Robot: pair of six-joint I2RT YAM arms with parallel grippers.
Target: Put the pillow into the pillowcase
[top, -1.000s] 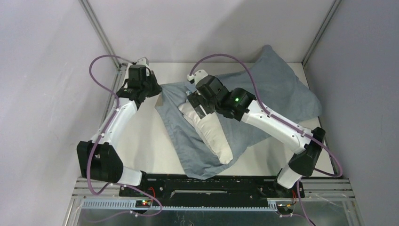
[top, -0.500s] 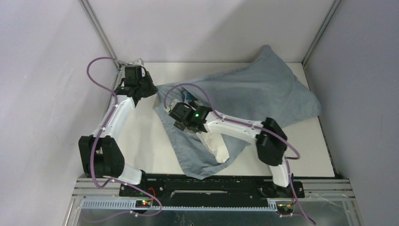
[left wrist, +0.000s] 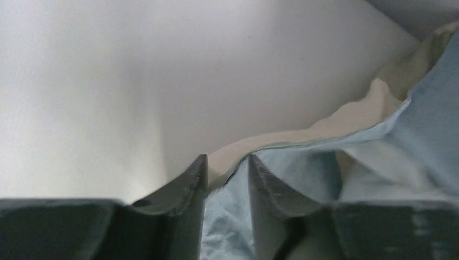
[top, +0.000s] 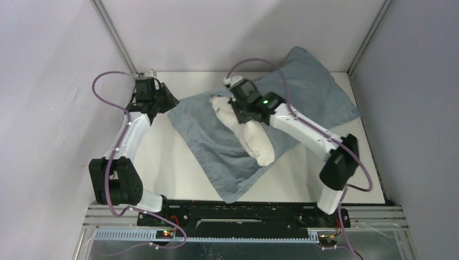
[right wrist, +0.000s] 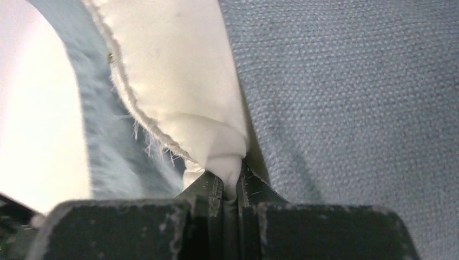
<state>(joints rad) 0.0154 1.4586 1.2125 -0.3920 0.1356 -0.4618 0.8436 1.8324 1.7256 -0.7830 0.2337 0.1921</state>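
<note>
The off-white pillow [top: 255, 142] lies slantwise on top of the blue-grey pillowcase [top: 311, 97], which is spread wrinkled over the table. My right gripper [top: 231, 106] is at the pillow's far end. In the right wrist view the right gripper [right wrist: 230, 179] is shut on a pinch of the pillow [right wrist: 173, 65], with the pillowcase [right wrist: 352, 81] beside it. My left gripper [top: 165, 102] is at the pillowcase's far left corner. In the left wrist view the left gripper [left wrist: 227, 160] stands open, with the pillowcase [left wrist: 303, 168] edge lying between its fingers and the paler inner side showing.
The white table [top: 162, 162] is closed in by grey walls at the left, back and right, with metal posts at the far corners. The right arm's elbow [top: 338, 162] hangs over the table's right side. Purple cables loop above both wrists.
My right gripper has gone from open to shut on the pillow's far end and swung it toward the back. The left jaws have parted. The pillowcase lies flatter.
</note>
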